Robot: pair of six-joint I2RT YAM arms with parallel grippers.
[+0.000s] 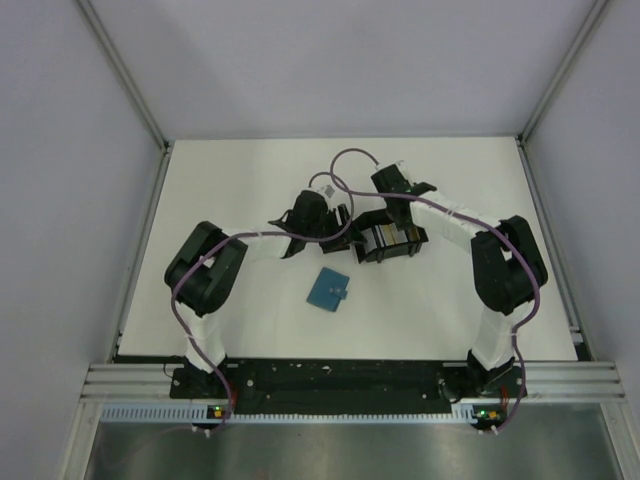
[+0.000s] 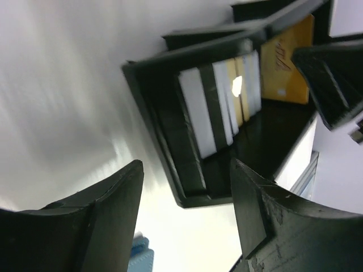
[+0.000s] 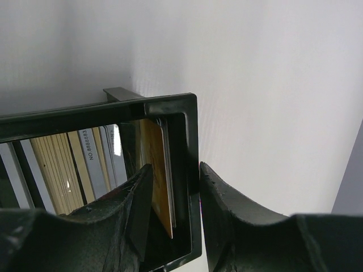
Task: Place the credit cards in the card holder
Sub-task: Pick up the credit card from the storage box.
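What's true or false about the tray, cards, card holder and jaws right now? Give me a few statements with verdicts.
1. The left jaws stand open with nothing between them. True.
2. The card holder lies inside the black tray. False: it lies on the table, apart from the tray, nearer the arm bases.
3. The right jaws straddle the tray's end wall, one inside, one outside. True.
4. The tray holds no cards. False: several cards stand on edge in it.

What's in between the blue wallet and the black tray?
Nothing. Only a short strip of bare white table lies between the wallet and the tray. The top view shows it.
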